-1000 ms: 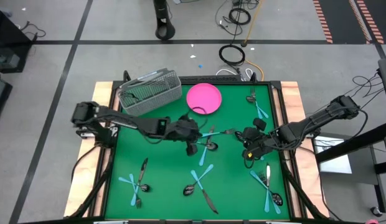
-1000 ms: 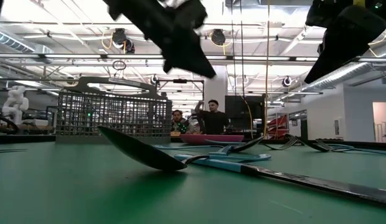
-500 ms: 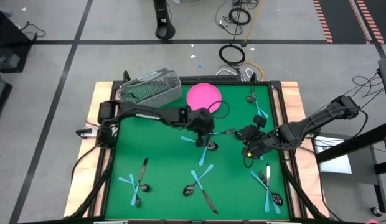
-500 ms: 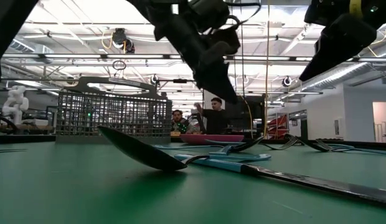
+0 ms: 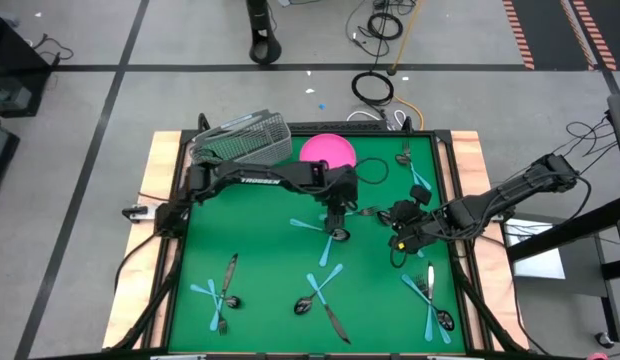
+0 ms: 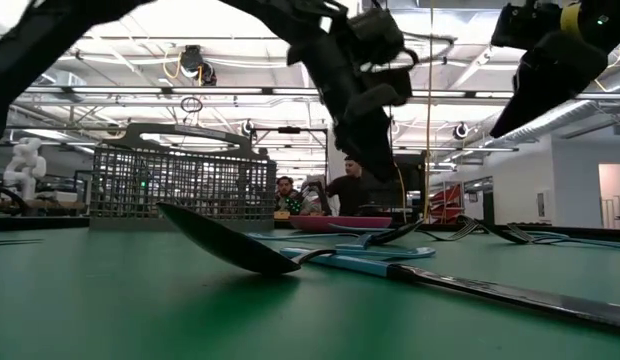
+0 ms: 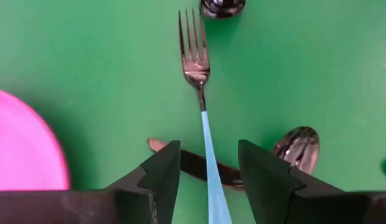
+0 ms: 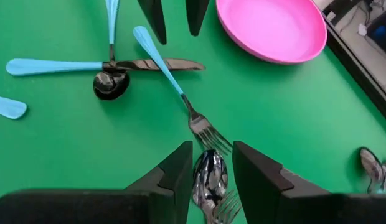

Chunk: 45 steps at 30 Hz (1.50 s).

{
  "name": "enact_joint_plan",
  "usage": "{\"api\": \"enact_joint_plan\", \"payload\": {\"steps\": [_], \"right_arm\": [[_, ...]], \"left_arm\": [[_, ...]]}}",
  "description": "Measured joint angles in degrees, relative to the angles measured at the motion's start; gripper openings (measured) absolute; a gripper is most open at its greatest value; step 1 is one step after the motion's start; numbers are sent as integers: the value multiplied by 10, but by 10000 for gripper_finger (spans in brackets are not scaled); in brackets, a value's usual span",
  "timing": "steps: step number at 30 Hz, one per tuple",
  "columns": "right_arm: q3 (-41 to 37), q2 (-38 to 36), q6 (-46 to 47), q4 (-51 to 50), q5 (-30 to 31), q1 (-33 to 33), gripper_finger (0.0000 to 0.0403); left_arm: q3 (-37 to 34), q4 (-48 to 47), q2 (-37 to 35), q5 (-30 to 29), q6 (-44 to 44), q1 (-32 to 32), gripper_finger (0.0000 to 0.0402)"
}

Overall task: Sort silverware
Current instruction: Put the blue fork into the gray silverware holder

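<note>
I am looking down on the green table (image 5: 260, 270), which is carrying everything. At about eleven o'clock on it the grey wire basket (image 5: 240, 148) is sitting, and just beside that, near twelve o'clock, the pink plate (image 5: 325, 152) is lying flat.

My left arm is reaching across from nine o'clock toward the middle, and the left gripper (image 7: 207, 163) is hovering over a small crossed pile just at six o'clock of the plate. Its fingers (image 7: 159, 177) are standing partly apart and gripping nothing; a blue-handled fork (image 7: 199, 93) is lying on the mat in line between them, tines pointing away from the wrist, its handle crossing over a blue-handled knife (image 8: 143, 65). A dark spoon (image 7: 297, 145) is resting just beside that crossing.

My right arm is coming in from three o'clock, and the right gripper (image 8: 211, 171) is hanging to the three o'clock side of centre. Its fingers are standing narrow, with a spoon bowl (image 8: 209, 175) showing between them, though I cannot tell whether they are pinching it.

The rest of the silverware is lying in small clusters: one (image 5: 415, 170) at one o'clock, one (image 5: 430, 300) at five o'clock, one (image 5: 322, 295) at six o'clock, one (image 5: 222, 290) at seven o'clock.
</note>
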Motion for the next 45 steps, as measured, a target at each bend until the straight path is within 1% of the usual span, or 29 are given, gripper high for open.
{"api": "enact_joint_plan", "payload": {"steps": [5,11,14,18,26,32,41,45], "right_arm": [[0,0,24,-20,-12,0,102],[0,0,24,-19,-12,0,102],[0,0,22,-20,-11,0,102],[0,0,13,-20,-9,0,102],[0,0,5,-19,-8,0,102],[0,0,5,-18,-7,0,102],[0,0,3,-18,-6,0,102],[0,0,3,-18,-6,0,102]], "left_arm": [[49,-16,44,24,9,0,164],[78,-17,87,26,14,-3,164],[79,4,96,23,14,-5,164],[79,19,103,4,12,-6,164],[79,16,109,-5,11,-6,164],[79,9,128,-4,10,-5,164],[79,14,128,-15,9,-5,164],[79,14,128,-17,9,-6,147]]}}
